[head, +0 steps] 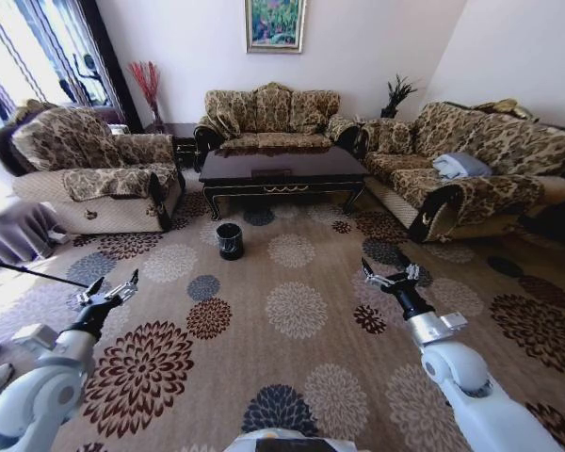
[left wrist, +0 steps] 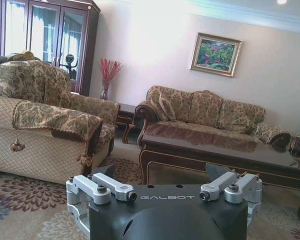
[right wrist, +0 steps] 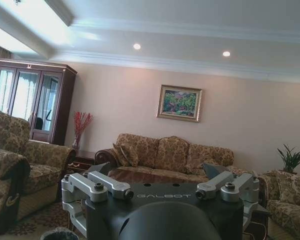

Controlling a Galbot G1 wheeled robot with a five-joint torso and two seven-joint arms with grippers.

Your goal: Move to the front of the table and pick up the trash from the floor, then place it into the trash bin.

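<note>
My left gripper point(head: 113, 287) hangs high over the floor point(head: 292, 377) at my left side, jaws spread wide and holding nothing; my right gripper point(head: 389, 273) does the same at my right, equally wide and empty. Both point ahead toward the one long dark worktop point(head: 282, 169), which stands well ahead of them, roughly between the two and in front of the middle sofa point(head: 268, 113). The single trash bin point(head: 230, 240) sits on the carpet just before the worktop's left front leg, ahead of my left gripper and off toward my right one, well apart from both. I count three sofas around the worktop. I cannot make out any trash pieces on the patterned carpet.
</note>
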